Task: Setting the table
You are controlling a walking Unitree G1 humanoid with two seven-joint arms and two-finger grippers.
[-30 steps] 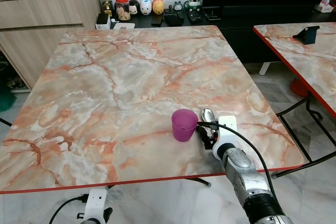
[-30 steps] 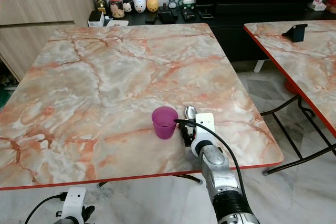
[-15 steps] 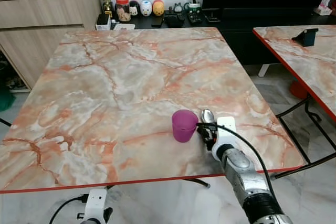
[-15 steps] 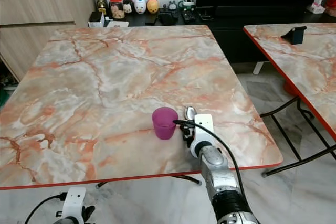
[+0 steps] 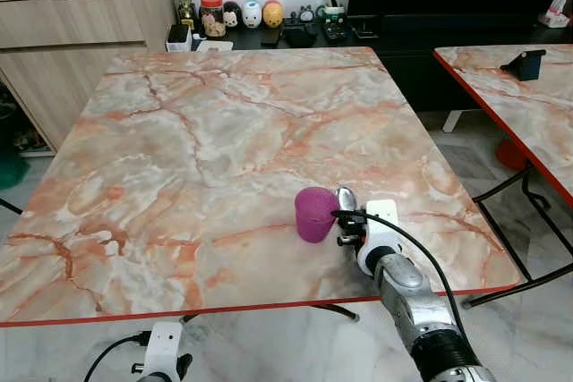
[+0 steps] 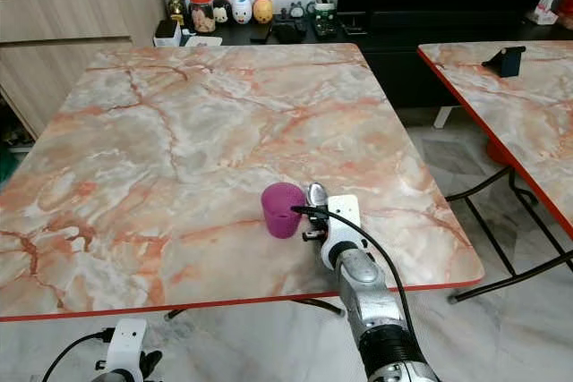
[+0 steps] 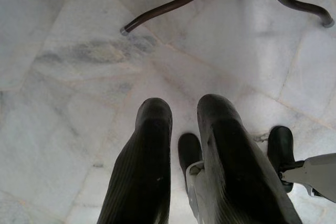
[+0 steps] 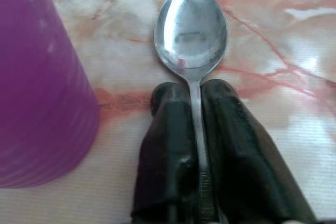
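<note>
Right gripper (image 8: 195, 95) (one spoon (image 8: 191, 32), one cup (image 5: 314, 214))

Spoon (image 8: 192, 35) handle hidden between the right gripper's (image 8: 195, 94) fingers. Purple cup (image 8: 37, 87) cut off by the picture's edge. Shelf figurines (image 5: 252, 13) beyond the table's far edge too small to identify.

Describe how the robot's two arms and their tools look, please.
The right arm is silver metal with a ribbed black band, a white block at the wrist and a black cable. Its right tool has two long black fingers. The left tool has matching ribbed black fingers.
</note>
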